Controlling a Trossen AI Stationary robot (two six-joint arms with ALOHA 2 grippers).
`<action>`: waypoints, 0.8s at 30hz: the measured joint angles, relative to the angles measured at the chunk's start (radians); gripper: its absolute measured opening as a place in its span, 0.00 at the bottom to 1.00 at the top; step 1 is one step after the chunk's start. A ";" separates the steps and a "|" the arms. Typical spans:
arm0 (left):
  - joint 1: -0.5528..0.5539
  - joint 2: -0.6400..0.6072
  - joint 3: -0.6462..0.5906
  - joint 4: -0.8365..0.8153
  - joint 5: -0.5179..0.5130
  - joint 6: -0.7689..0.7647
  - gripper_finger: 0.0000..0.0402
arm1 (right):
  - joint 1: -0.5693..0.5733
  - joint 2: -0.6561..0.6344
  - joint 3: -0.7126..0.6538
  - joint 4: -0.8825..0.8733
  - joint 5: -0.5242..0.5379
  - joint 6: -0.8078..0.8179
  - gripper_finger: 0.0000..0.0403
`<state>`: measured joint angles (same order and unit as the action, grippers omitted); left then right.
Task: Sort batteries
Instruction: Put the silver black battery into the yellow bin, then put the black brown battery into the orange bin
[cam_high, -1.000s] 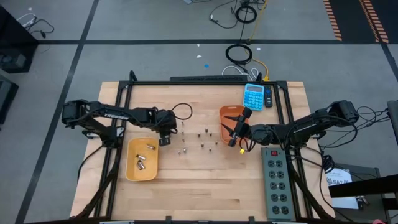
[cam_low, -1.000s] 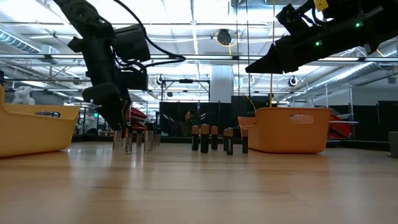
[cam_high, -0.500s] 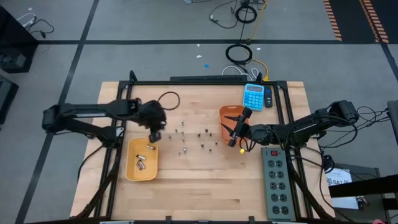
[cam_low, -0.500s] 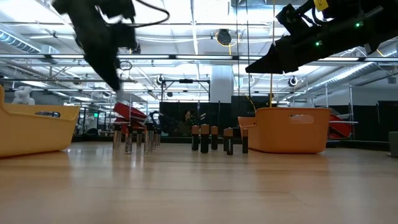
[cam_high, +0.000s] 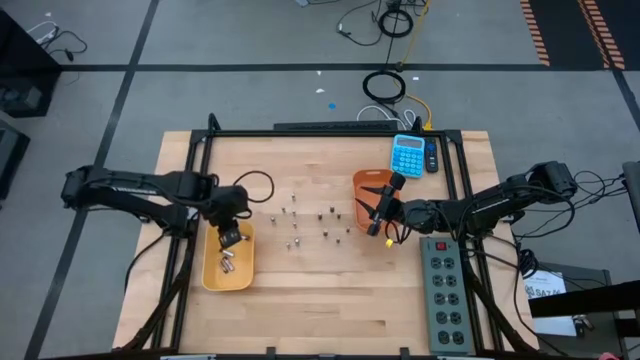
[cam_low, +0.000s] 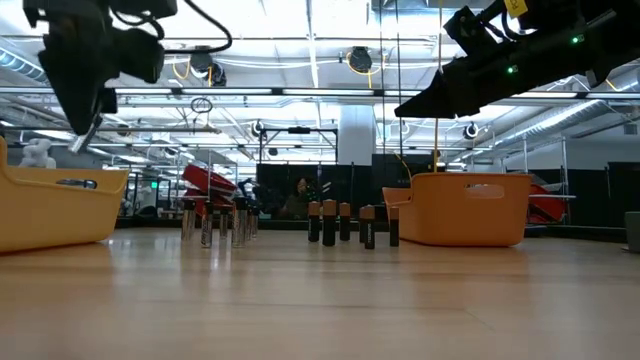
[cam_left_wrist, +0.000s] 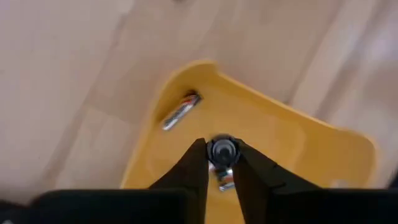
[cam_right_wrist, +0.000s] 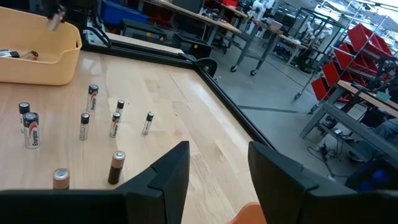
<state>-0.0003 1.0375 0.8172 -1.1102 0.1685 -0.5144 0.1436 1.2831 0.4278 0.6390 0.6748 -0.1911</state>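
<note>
Several small batteries (cam_high: 310, 225) stand upright on the wooden table, the silvery ones (cam_low: 215, 222) beside the dark ones (cam_low: 345, 222). My left gripper (cam_left_wrist: 222, 152) hangs above the yellow bin (cam_high: 228, 262) at the table's left, shut on one silvery battery (cam_left_wrist: 222, 149). Other batteries (cam_left_wrist: 180, 111) lie flat on that bin's floor. My right gripper (cam_right_wrist: 217, 168) stands open and level over the orange bin (cam_high: 368, 188), with nothing between its fingers. My left gripper pinches the silvery battery by its round side (cam_left_wrist: 211, 151) between its two fingertips. The fingers come from above, pointing steeply down. The battery runs roughly along them, its end (cam_low: 80, 140) sticking out below the tips. It is lifted clear, above the yellow bin's floor.
A blue calculator (cam_high: 407, 155) lies at the table's far right. A grey power strip (cam_high: 447, 295) runs along the right edge. Black frame rails (cam_high: 330, 133) border the table. Bare wood lies between the standing batteries and the near edge.
My left gripper has risen from among the standing silvery batteries and gone toward the table's left and near edges, over the yellow bin. It rolled and tipped steeper on the way. The battery has come along, lifted clear of the table.
</note>
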 joint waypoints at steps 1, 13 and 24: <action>-0.003 0.003 -0.008 0.000 -0.006 -0.004 0.23 | 0.000 0.000 0.000 -0.001 0.000 0.001 0.38; -0.008 0.014 -0.004 0.107 0.003 0.042 0.47 | 0.000 0.000 0.000 -0.001 -0.026 0.015 0.38; -0.009 0.014 -0.027 0.607 -0.426 0.322 0.48 | 0.015 0.044 0.000 -0.003 -0.045 0.026 0.38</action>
<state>-0.0090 1.0517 0.7899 -0.5029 -0.2571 -0.1925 0.1590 1.3270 0.4278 0.6357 0.6298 -0.1650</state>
